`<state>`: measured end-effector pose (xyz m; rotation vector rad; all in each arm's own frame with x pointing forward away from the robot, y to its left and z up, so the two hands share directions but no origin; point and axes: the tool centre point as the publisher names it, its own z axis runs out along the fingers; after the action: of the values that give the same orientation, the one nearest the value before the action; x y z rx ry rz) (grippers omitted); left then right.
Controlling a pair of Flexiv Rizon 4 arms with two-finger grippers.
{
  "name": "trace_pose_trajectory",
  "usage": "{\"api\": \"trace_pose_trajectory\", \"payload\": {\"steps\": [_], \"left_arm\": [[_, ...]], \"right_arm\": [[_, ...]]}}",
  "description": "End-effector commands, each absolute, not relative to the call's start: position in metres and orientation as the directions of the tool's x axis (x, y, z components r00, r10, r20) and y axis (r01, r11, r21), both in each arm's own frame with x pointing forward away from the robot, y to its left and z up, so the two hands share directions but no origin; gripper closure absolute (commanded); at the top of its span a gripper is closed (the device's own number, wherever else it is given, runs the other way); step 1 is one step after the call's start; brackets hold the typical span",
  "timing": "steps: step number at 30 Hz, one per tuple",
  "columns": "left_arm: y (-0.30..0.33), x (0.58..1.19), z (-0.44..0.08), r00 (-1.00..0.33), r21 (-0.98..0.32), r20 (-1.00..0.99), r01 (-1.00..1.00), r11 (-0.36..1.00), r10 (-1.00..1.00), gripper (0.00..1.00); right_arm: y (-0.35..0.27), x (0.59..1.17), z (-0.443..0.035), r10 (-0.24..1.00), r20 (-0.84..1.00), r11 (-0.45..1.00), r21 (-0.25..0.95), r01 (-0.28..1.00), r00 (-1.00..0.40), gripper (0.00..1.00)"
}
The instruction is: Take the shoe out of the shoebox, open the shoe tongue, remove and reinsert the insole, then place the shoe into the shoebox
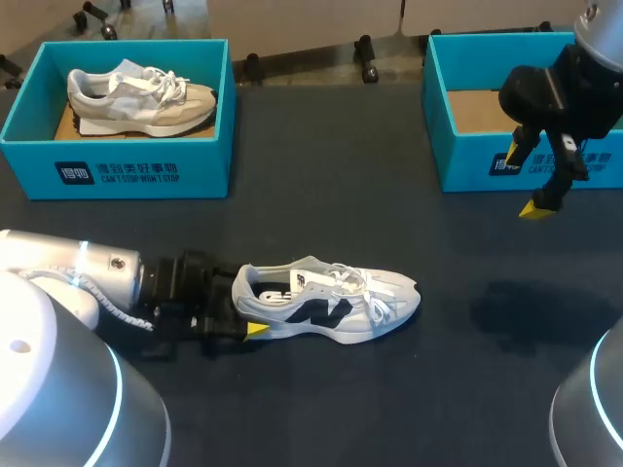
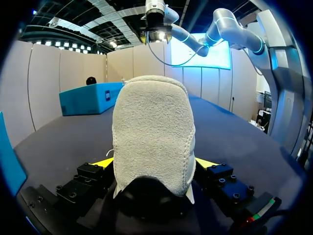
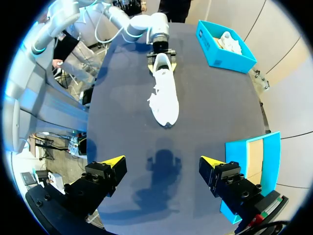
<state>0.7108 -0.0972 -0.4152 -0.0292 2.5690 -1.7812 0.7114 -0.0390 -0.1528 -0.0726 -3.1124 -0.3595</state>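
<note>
Shoe [image 1: 326, 302] is lying on its sole on the counter [image 1: 409, 389], outside both boxes. Its toe is pointing toward my right side and the laces are hanging loose.

Left end effector [image 2: 155, 164] is pinching the shoe's heel, with one yellow tip pressing on each side, low near the counter. Left arm is coming in from the left, close to counter level.

Right end effector [image 1: 527, 180] is hanging above the counter just in front of the right shoebox [image 1: 467, 146]. Its fingers are spread wide and gripping nothing, well apart from the shoe. In the right wrist view only bare counter and its own shadow are showing under them.

Right shoebox is showing a bare cardboard floor where visible. Left shoebox [image 1: 117, 170] is sitting at the far left, holding a second shoe [image 1: 136, 97], grey-white, on its sole.
</note>
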Motion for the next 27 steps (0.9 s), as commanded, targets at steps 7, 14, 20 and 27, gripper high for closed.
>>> {"api": "trace_pose_trajectory", "payload": {"steps": [7, 14, 20, 27], "left_arm": [[-0.1064, 0.7129, -0.4217, -1.000, -0.934, -0.001, -0.006, 0.356, -0.022, 0.00], [-0.1068, 0.7128, -0.4282, -1.000, -0.930, 0.007, -0.011, 0.366, -0.011, 0.64], [-0.1066, 0.7122, -0.4285, -1.000, -0.928, 0.008, -0.006, 0.372, 0.004, 1.00], [-0.1047, 0.7114, -0.4269, -1.000, -0.923, 0.007, 0.001, 0.384, 0.019, 1.00]], "right_arm": [[-0.0381, 0.7129, -0.1534, 0.046, 0.015, 0.973, 0.224, 0.048, -0.999, 0.00], [-0.0381, 0.7129, -0.1534, 0.046, 0.015, 0.973, 0.224, 0.048, -0.999, 0.00], [-0.0381, 0.7129, -0.1534, 0.046, 0.015, 0.973, 0.224, 0.048, -0.999, 0.00], [-0.0381, 0.7129, -0.1534, 0.046, 0.015, 0.973, 0.224, 0.048, -0.999, 0.00]]}}
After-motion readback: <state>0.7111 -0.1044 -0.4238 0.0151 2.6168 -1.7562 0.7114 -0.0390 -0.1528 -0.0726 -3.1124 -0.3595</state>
